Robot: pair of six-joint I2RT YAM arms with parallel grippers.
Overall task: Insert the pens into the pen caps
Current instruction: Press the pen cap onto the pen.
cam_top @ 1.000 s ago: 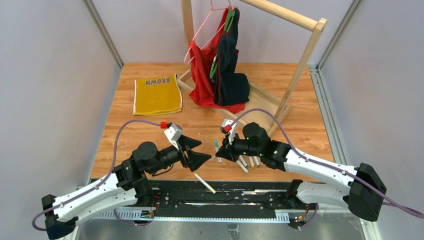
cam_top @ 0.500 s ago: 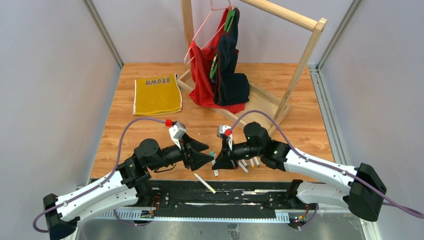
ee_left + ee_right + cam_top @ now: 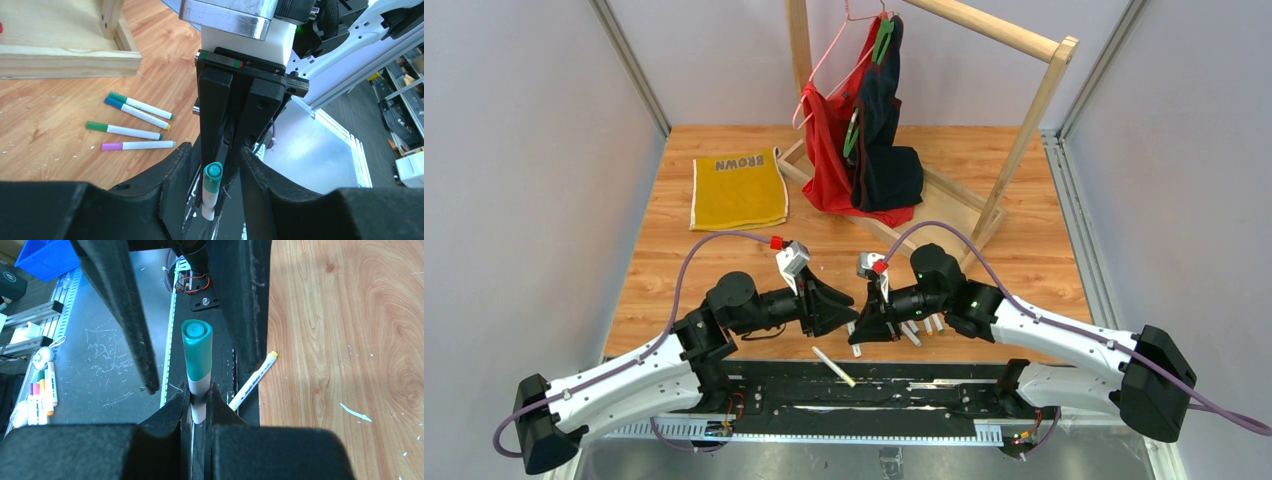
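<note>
Arms fold inward from their bases so that the two grippers meet nose to nose well above the near edge of the table. The right gripper is clamped tight on the white barrel of a teal-capped pen and holds it out toward its partner. The left gripper faces it with its fingers apart, one on each side of that pen's capped end, a gap showing at both sides. Four more pens lie side by side on the wood by the right wrist. A yellow-tipped pen lies alone across the table's front edge.
</note>
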